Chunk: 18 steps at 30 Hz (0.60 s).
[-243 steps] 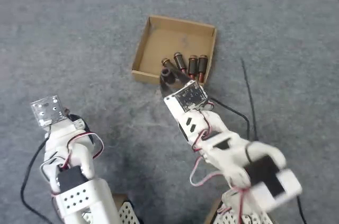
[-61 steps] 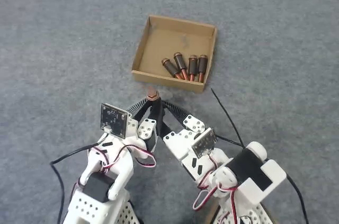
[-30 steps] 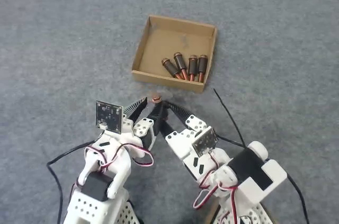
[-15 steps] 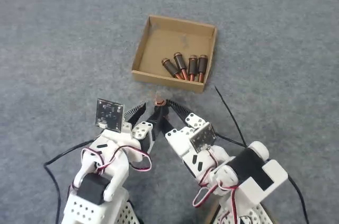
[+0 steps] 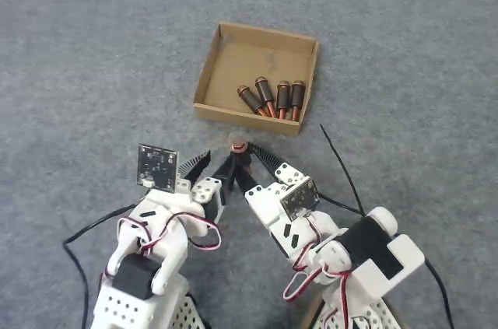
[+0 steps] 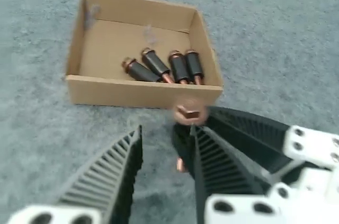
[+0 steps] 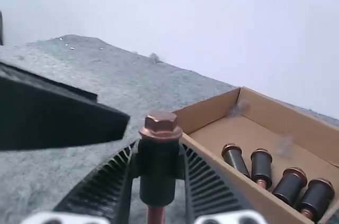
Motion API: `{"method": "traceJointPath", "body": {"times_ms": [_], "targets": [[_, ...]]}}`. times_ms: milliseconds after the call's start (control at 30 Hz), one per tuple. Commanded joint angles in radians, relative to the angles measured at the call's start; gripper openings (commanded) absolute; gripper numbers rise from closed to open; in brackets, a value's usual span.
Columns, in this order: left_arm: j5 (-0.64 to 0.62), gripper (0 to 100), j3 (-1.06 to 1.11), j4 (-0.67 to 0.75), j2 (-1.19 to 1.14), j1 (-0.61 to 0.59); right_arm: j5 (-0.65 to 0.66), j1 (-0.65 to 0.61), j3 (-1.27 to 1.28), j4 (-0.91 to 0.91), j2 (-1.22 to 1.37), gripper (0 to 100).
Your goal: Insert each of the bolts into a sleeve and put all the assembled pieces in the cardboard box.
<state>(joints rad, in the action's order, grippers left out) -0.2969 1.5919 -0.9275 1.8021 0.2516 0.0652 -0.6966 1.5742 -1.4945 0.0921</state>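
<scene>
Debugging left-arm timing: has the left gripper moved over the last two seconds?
Yes. The left gripper moved toward the front wall of the brown cardboard box.

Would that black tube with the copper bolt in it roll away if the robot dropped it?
Probably it would roll a little: the black tube with the copper bolt is round. The fuzzy grey carpet would likely stop it quickly. It looks stiff, since the right pincer squeezes it without bending it.

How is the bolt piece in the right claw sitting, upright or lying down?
Upright: the sleeved bolt stands head up, copper tip pointing down, clamped in the right gripper.
</scene>
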Motion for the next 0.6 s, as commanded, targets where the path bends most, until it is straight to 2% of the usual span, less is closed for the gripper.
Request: {"method": "traceJointPath", "body": {"times_ms": [0, 200, 367, 500, 567], "targets": [[-0.012, 14, -0.058, 0.002, 0.02, -0.106, -0.012, 0.018, -0.048, -0.001, -0.051, 0.6], [-0.012, 13, -0.059, -0.029, 0.02, -0.275, -0.012, 0.021, -0.048, -0.001, -0.054, 0.6], [-0.006, 0, -0.051, -0.058, 0.02, -0.387, -0.012, 0.021, -0.046, -0.001, -0.051, 0.6], [0.0, 2, 0.027, -0.037, 0.02, -0.491, -0.012, 0.021, -0.046, -0.001, -0.047, 0.6], [0.041, 2, 0.085, 0.008, 0.02, -0.543, -0.012, 0.019, -0.046, -0.001, -0.047, 0.6]]}}
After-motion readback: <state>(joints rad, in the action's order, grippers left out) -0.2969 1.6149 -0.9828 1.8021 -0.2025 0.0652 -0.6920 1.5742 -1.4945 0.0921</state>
